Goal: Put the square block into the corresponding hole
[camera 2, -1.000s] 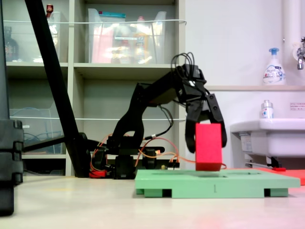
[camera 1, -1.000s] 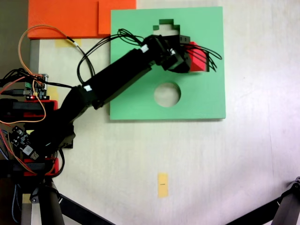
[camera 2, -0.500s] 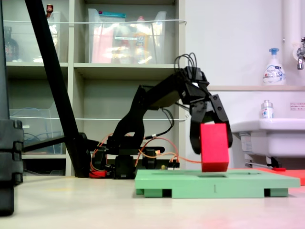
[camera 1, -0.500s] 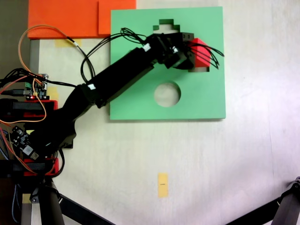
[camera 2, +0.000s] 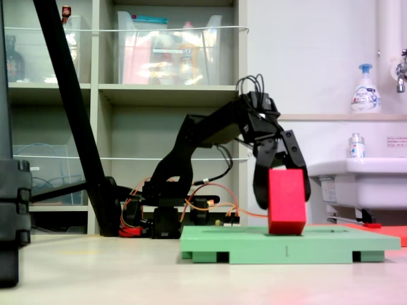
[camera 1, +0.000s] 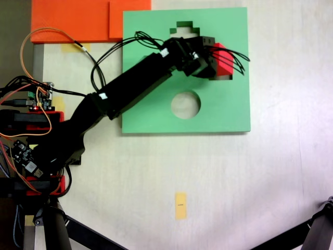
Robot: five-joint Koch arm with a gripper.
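Pale table, shelving behind; the square block (camera 2: 285, 201) now sits lower than a second ago, its base not yet in the corresponding hole (camera 1: 227, 78); gripper (camera 2: 282, 190) pinches it, jaws astride; green board (camera 1: 156, 114) unmoved; insertion not yet made.

One red block (camera 1: 223, 58), one green board (camera 1: 229, 109).

Yellow tag (camera 1: 180, 205) on table (camera 1: 270, 177); orange sheets (camera 1: 78, 20) top left; soap bottle (camera 2: 365, 89).
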